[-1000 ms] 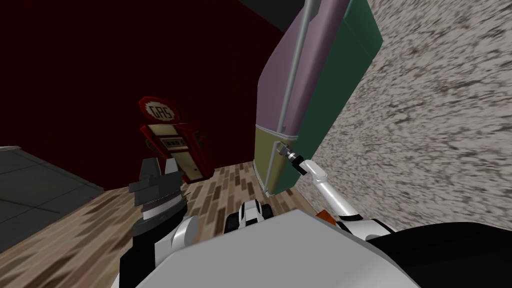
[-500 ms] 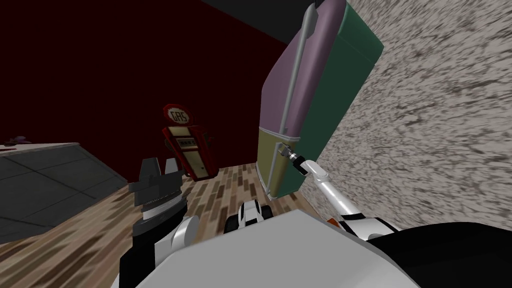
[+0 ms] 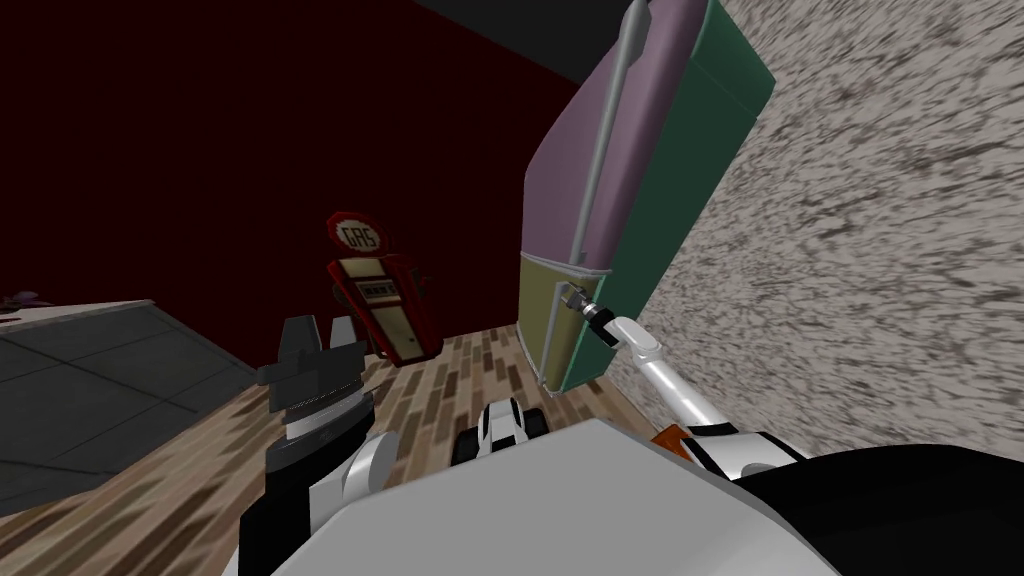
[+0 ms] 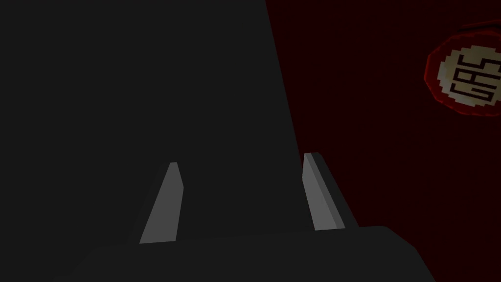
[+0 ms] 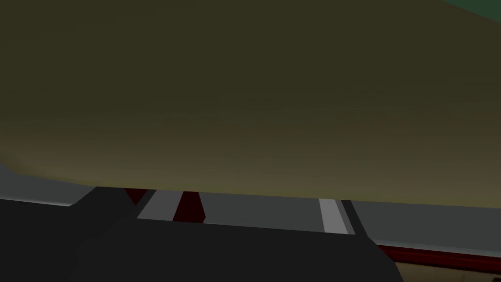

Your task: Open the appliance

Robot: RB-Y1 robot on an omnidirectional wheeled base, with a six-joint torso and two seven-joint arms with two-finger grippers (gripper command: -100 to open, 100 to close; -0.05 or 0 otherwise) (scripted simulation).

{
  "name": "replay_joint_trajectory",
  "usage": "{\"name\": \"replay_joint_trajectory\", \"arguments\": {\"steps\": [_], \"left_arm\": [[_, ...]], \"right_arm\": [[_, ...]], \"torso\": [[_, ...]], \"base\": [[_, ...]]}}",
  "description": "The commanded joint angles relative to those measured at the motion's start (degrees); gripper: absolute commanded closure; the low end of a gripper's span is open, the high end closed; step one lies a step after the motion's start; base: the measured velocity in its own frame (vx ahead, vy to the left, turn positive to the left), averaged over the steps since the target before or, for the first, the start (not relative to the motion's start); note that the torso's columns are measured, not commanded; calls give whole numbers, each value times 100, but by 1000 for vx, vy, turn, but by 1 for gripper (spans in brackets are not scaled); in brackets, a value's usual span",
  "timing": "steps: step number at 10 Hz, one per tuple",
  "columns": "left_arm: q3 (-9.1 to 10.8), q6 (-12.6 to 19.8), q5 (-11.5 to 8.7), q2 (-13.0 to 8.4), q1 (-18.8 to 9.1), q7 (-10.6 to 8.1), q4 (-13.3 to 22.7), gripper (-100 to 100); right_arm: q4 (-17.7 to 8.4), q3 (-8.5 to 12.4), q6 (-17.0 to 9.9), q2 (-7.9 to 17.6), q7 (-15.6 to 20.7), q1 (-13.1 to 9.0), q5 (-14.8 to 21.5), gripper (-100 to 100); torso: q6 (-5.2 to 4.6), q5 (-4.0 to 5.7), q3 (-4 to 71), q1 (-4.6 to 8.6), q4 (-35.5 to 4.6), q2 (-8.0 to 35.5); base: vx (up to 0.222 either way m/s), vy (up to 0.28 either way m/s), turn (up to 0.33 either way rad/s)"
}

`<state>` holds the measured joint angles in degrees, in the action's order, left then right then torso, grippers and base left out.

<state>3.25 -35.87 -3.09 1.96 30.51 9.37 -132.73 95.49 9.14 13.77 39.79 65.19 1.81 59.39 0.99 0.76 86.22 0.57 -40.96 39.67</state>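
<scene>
The appliance is a tall fridge with a green body (image 3: 690, 170), a purple upper door (image 3: 570, 190) and an olive lower door (image 3: 540, 305); it stands against the stone wall. My right gripper (image 3: 568, 297) is at the top of the lower door's thin grey handle (image 3: 552, 335). The right wrist view has the olive door (image 5: 244, 98) very close. The grey handle bar (image 5: 264, 210) runs across behind my right gripper (image 5: 244, 200), whose two fingers stand apart with tips hidden at the door. My left gripper (image 3: 312, 345) is raised near my chest, open and empty (image 4: 240, 159).
A red gas pump (image 3: 385, 300) stands by the dark red wall left of the fridge; its sign (image 4: 469, 73) appears beyond my left fingers. A dark grey counter (image 3: 90, 370) is at the far left. The rough stone wall (image 3: 880, 250) closes the right side. Wood floor (image 3: 440, 375) lies between.
My own view has swung: the gas pump and counter slid rightward in the picture. The right gripper stays at the lower door's handle. The left arm has not moved.
</scene>
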Motion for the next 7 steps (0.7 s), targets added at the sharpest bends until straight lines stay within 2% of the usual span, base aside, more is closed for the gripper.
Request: {"name": "replay_joint_trajectory", "arguments": {"steps": [1, 7], "left_arm": [[0, 0, 0, 0, 1, 0, 0, 0], [0, 0, 0, 0, 0, 0, 0, 0]], "right_arm": [[-109, 6, -155, -5, -14, 45, 18, 100], [-302, 208, -647, 174, 82, 52, 134, 100]], "torso": [[-3, -9, 2, -3, -4, -1], [11, -19, 14, 17, -7, -12]], "base": [[63, 272, -58], [67, 314, -48]]}}
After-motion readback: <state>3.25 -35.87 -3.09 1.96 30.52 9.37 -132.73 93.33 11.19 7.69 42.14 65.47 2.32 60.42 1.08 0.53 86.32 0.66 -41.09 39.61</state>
